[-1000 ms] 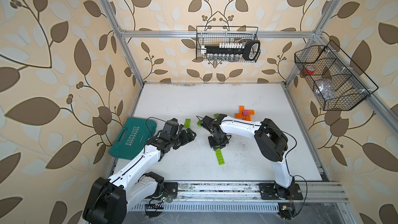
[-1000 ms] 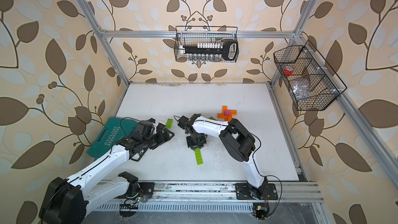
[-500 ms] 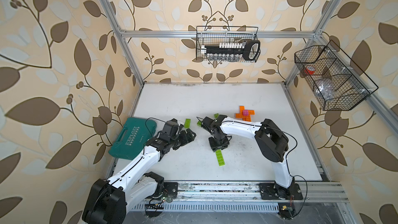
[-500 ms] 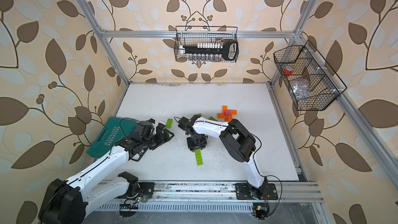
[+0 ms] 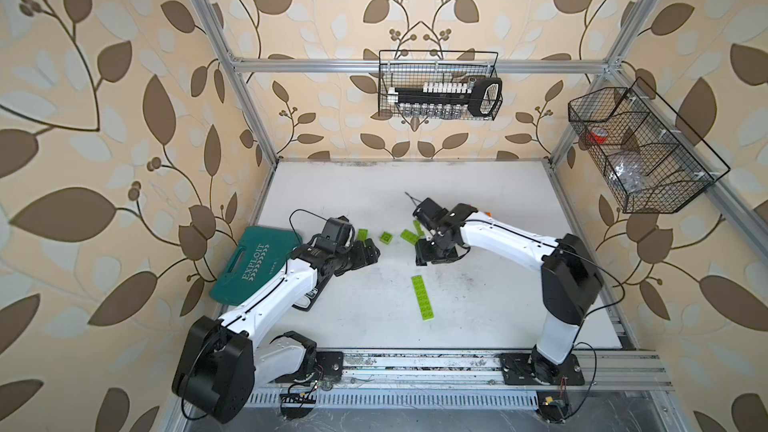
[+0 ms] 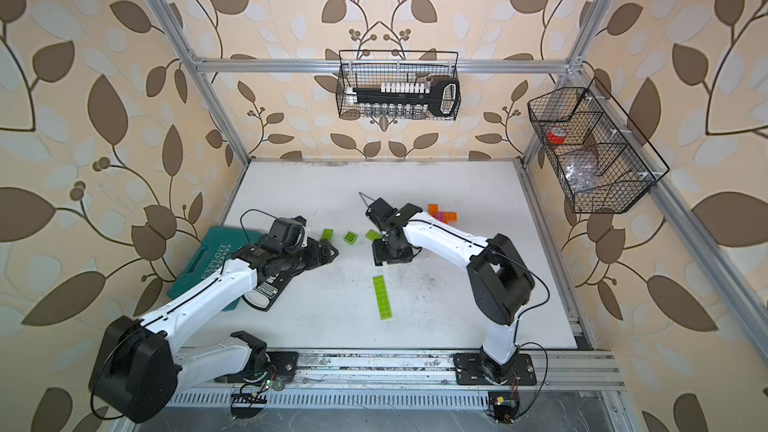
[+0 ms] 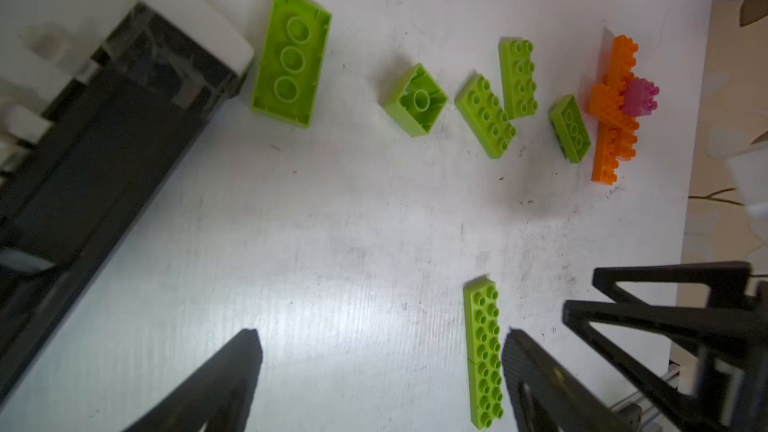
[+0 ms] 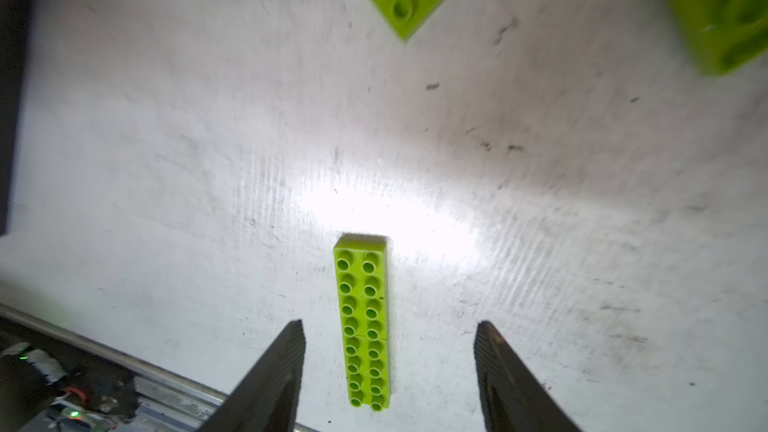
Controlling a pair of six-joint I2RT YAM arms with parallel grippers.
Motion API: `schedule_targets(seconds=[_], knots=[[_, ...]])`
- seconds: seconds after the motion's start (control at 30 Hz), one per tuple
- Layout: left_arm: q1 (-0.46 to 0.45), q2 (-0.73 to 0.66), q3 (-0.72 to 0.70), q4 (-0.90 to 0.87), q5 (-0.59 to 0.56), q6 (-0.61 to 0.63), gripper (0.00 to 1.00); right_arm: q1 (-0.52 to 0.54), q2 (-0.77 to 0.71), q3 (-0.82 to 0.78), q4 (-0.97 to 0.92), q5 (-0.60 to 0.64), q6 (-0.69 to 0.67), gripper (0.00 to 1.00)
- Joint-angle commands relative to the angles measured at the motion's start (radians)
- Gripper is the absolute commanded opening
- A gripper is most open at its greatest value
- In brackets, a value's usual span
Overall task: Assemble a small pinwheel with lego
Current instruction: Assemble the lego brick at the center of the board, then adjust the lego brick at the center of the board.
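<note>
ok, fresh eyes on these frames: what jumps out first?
The long lime-green strip lies alone at the front middle of the white table. The right gripper hangs above it, jaws open, touching nothing. Farther back, beside the right arm, sits an orange cross topped by a pink brick.

There's the long brick strip (image 5: 423, 297): just behind it a row of loose bricks (image 5: 386, 237), behind and right the cross-shaped build (image 6: 448, 216), far left the tool case (image 5: 249, 259)
</note>
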Motion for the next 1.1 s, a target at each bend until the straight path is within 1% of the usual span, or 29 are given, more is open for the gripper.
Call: schedule_targets(seconds=[0.0,0.13,0.23,0.27,0.37,0.5,0.7,0.9,1.07], knots=[[-0.086,0.086,0.120,-0.060,-0.093,0.104,0.93,-0.085,0.010,-0.015,0.047,-0.020,-0.147,0.62],[-0.244,0.211,0.253,-0.077,-0.193,0.115,0.92,-0.183,0.103,0.067,0.035,-0.017,-0.250,0.61],[-0.349,0.287,0.322,-0.060,-0.229,0.106,0.90,-0.228,0.183,0.135,0.036,-0.037,-0.296,0.57],[-0.379,0.303,0.335,-0.050,-0.240,0.102,0.90,-0.235,0.212,0.162,0.037,-0.038,-0.315,0.57],[-0.432,0.328,0.344,-0.014,-0.241,0.076,0.89,-0.245,0.294,0.262,-0.001,-0.012,-0.352,0.57],[-0.462,0.330,0.332,0.013,-0.242,0.054,0.88,-0.269,0.375,0.356,-0.035,-0.005,-0.384,0.57],[-0.463,0.315,0.327,-0.001,-0.258,0.058,0.88,-0.295,0.464,0.446,-0.099,-0.017,-0.447,0.57],[-0.463,0.322,0.332,-0.007,-0.261,0.058,0.88,-0.297,0.498,0.469,-0.126,-0.040,-0.470,0.57],[-0.463,0.325,0.326,-0.001,-0.256,0.052,0.88,-0.297,0.514,0.479,-0.146,-0.032,-0.483,0.57]])
